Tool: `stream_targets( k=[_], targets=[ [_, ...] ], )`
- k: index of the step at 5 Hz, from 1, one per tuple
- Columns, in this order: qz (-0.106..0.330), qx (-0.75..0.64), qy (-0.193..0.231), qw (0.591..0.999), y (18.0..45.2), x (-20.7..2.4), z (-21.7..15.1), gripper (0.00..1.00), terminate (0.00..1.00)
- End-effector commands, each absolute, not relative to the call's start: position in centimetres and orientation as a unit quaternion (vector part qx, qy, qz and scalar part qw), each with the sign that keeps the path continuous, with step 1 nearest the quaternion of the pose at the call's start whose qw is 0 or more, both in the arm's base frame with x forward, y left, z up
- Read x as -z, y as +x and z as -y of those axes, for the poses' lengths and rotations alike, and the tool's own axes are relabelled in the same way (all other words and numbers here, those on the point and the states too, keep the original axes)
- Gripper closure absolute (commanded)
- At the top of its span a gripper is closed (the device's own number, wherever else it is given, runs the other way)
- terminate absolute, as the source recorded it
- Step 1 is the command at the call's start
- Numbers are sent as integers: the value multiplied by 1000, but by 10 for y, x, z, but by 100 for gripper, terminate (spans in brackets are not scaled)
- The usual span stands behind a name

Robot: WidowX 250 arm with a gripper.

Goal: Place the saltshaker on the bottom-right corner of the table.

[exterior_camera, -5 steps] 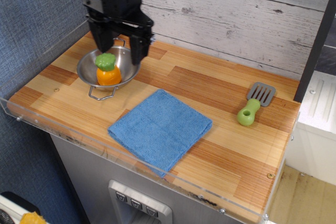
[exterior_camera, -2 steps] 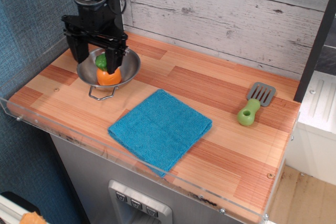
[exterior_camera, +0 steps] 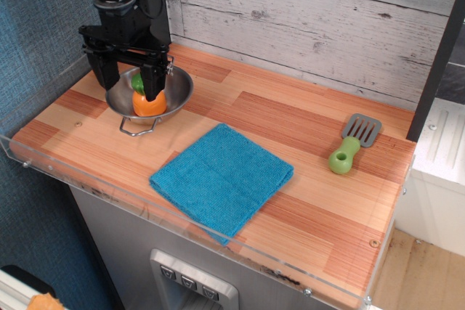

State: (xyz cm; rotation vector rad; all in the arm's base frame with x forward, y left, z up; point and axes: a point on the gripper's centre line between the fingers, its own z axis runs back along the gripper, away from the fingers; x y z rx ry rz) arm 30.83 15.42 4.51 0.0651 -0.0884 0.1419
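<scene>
You are looking at a desk (exterior_camera: 290, 117) of striped wood, light and reddish-brown strips, edged with a clear plastic rim. At its far left sits a shiny round metal bowl (exterior_camera: 178, 85) with a wire handle. The saltshaker (exterior_camera: 149, 103) rests inside that bowl: a smooth, rounded orange body with a green cap, partly hidden by the black tool (exterior_camera: 131, 81). The tool hangs over the bowl with its two fingers spread wide, one finger in front of the saltshaker, the other at the bowl's left rim. A soft blue square cloth (exterior_camera: 221, 178) lies flat in the middle. Near the right edge lies a grey slotted spatula (exterior_camera: 351, 144) with a chunky green handle.
</scene>
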Motion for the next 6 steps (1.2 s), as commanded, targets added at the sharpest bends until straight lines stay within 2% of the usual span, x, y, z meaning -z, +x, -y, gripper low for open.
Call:
stream_targets(
  k=[1, 2, 4, 5, 6],
  targets=[
    [69, -60, 38, 995, 312, -56, -152, 100, 0],
    [85, -47, 30, 995, 311, -64, -145, 100, 0],
    [141, -16, -16, 990, 309, -133, -77, 100, 0],
    [137, 41, -55, 988, 296, -142, -31, 100, 0],
    [95, 103, -83, 987, 277, -121, 16, 100, 0]
  ],
)
